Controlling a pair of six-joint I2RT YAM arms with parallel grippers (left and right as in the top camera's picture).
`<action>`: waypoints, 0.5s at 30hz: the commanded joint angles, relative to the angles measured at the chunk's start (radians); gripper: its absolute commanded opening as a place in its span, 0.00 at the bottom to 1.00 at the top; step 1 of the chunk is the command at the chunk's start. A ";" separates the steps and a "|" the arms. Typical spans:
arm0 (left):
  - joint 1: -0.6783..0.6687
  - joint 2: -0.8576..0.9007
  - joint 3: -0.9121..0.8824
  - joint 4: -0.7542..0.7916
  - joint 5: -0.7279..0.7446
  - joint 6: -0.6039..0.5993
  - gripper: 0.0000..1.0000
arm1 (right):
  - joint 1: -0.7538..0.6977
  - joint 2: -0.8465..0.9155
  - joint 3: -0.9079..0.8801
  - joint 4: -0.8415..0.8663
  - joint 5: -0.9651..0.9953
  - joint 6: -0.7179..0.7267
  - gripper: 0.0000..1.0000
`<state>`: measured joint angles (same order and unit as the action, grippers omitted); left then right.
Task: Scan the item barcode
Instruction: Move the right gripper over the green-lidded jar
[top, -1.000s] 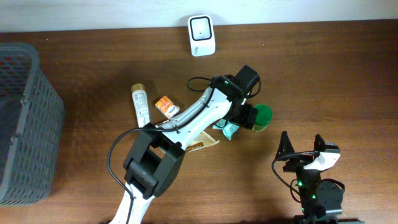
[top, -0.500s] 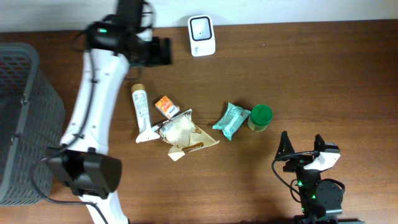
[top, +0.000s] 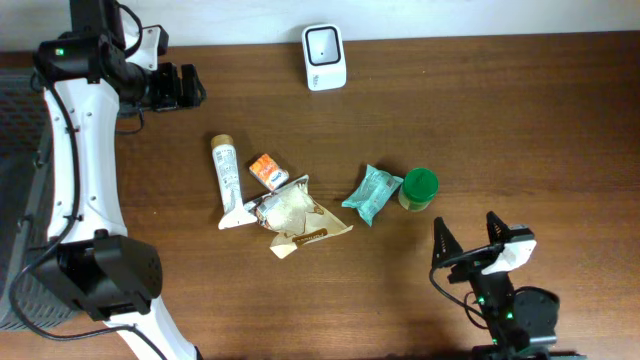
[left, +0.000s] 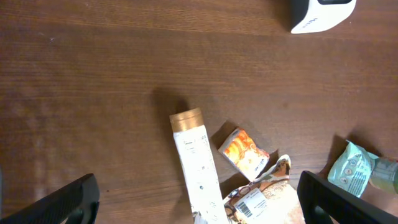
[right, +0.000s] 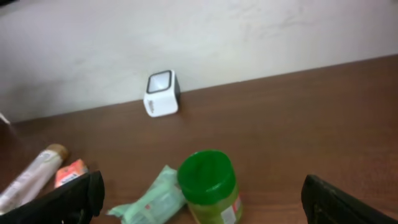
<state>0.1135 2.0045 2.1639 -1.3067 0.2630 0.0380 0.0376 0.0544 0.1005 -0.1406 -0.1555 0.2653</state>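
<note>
Your left gripper (top: 188, 86) hangs wide open, empty, by the table's (top: 520, 120) far-left corner; your right gripper (top: 464, 228) gapes empty too.

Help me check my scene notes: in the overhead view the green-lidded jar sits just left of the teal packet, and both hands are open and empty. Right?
Not quite. The overhead view shows the green-lidded jar just right of the teal packet, not left. The rest holds: the left hand and right hand are open and empty.

Table (top: 520, 120) bears scanner (top: 324, 57), tube (top: 228, 175), box (top: 267, 171), bag (top: 293, 215), packet (top: 372, 194), jar (top: 418, 189).
</note>
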 joint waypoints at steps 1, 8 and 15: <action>0.003 -0.004 0.002 -0.005 0.021 0.020 0.99 | 0.008 0.127 0.245 -0.100 -0.029 -0.007 0.98; 0.004 -0.004 0.002 -0.005 0.021 0.020 0.99 | 0.008 0.584 0.877 -0.583 -0.029 -0.126 0.98; 0.003 -0.004 0.002 -0.005 0.021 0.020 0.99 | 0.008 1.112 1.319 -0.941 -0.032 -0.166 0.98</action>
<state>0.1135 2.0045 2.1635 -1.3113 0.2737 0.0391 0.0391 1.0252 1.3209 -1.0149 -0.1787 0.1230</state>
